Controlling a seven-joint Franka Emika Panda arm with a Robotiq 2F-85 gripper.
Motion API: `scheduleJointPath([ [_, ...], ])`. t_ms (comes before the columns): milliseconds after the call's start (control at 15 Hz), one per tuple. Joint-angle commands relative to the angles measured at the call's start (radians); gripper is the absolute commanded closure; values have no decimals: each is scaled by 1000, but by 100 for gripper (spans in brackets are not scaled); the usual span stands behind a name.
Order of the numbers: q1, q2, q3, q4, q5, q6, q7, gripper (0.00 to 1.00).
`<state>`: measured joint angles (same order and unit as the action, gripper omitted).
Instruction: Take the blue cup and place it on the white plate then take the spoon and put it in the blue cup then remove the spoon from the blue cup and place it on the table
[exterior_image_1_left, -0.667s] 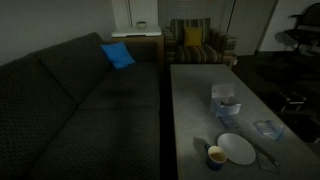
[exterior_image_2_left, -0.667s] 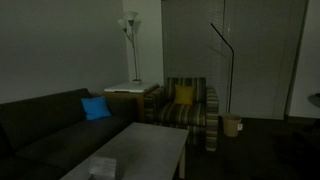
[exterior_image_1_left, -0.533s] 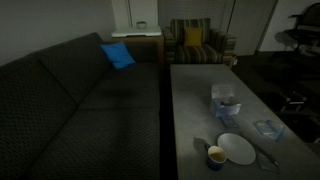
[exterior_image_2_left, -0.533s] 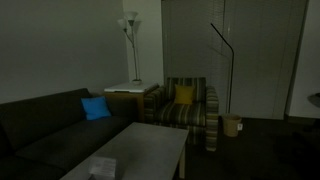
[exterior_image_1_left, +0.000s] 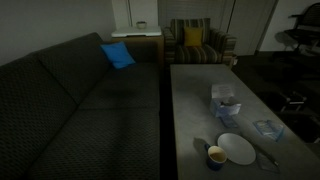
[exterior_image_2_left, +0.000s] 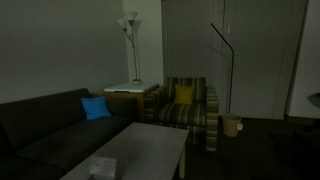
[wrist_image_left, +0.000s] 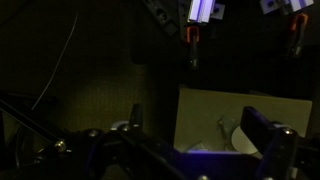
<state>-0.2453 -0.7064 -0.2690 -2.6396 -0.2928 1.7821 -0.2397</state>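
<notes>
The blue cup (exterior_image_1_left: 216, 156) stands upright on the grey table (exterior_image_1_left: 195, 110), right beside the near-left edge of the white plate (exterior_image_1_left: 238, 148). A thin pale spoon (exterior_image_1_left: 269, 160) seems to lie on the table just past the plate, barely visible. The gripper does not show in either exterior view. In the wrist view the gripper (wrist_image_left: 195, 125) is open and empty, high and far from the table (wrist_image_left: 205, 110). Between its fingers I see part of the plate (wrist_image_left: 243, 141). The cup is hidden in the wrist view, but the spoon shows.
A pale blue-white boxy object (exterior_image_1_left: 225, 100) stands mid-table; it is hidden in the wrist view (wrist_image_left: 226, 123). A small pale item (exterior_image_1_left: 267, 128) lies near the table's edge. A dark sofa (exterior_image_1_left: 70, 100) runs along the table. A striped armchair (exterior_image_2_left: 190, 108) stands beyond it.
</notes>
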Motion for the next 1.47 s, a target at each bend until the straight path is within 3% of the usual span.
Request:
scheduleJointPath([
  [0, 4, 0, -2, 2, -1, -4, 2, 0],
  [800, 7, 11, 13, 7, -37, -9, -15, 0],
  [1400, 188, 224, 80, 110, -103, 20, -189, 0],
])
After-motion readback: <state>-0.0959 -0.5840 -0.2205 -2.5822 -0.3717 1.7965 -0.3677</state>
